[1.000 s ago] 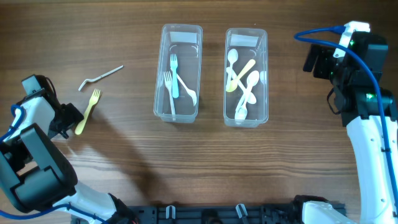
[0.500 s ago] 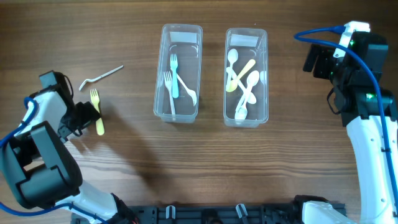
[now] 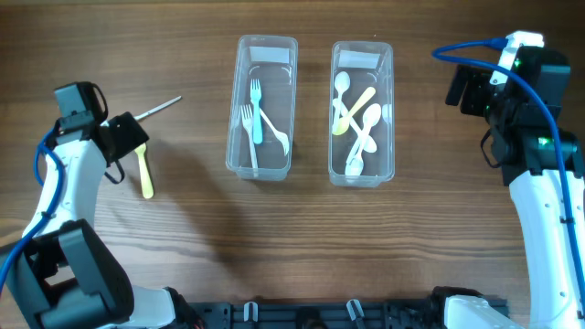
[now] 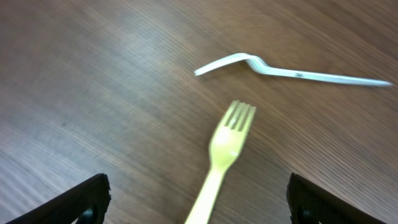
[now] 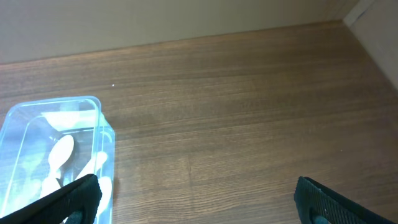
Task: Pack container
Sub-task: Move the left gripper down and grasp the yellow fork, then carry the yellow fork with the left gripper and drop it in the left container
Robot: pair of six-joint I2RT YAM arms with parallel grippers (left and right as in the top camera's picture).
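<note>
A yellow plastic fork [image 3: 145,176] lies on the wooden table at the left; in the left wrist view [image 4: 225,147] its tines point away from me. My left gripper [image 3: 124,137] is open and hovers over the fork's tine end, with the handle running between the two fingers [image 4: 199,211]. A white bent fork [image 3: 161,106] lies just beyond it and also shows in the left wrist view [image 4: 286,71]. The left clear container [image 3: 233,137] holds several forks. The right clear container [image 3: 389,137] holds several spoons. My right gripper [image 3: 464,91] is open and empty, right of the spoon container.
The right wrist view shows the spoon container's corner [image 5: 93,124] at its left edge, bare wood ahead, and the open jaws [image 5: 199,205] below. The right arm's blue cable [image 3: 475,50] arches above that arm.
My left arm swung up and to the right, over the yellow fork. The fork turned from slanted to nearly upright in the overhead view and shifted slightly right. The right arm has not moved.
</note>
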